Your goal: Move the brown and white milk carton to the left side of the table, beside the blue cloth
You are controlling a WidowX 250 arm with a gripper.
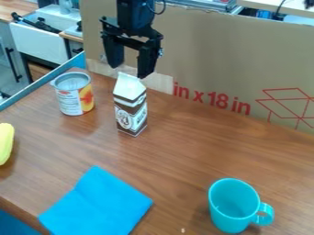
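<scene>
Blue cloth (95,202) lies nearest the camera on the brown wooden desk (184,151), with a turquoise mug (228,222) well apart from it. Farther back, a brown-and-white carton (131,112) stands upright near a can (76,101). My gripper (129,71) hangs by the carton's peaked top, fingers spread apart, holding nothing; I cannot tell whether they touch it. The carton looks light, fairly stiff but dentable, best squeezed gently across its flat sides.
</scene>
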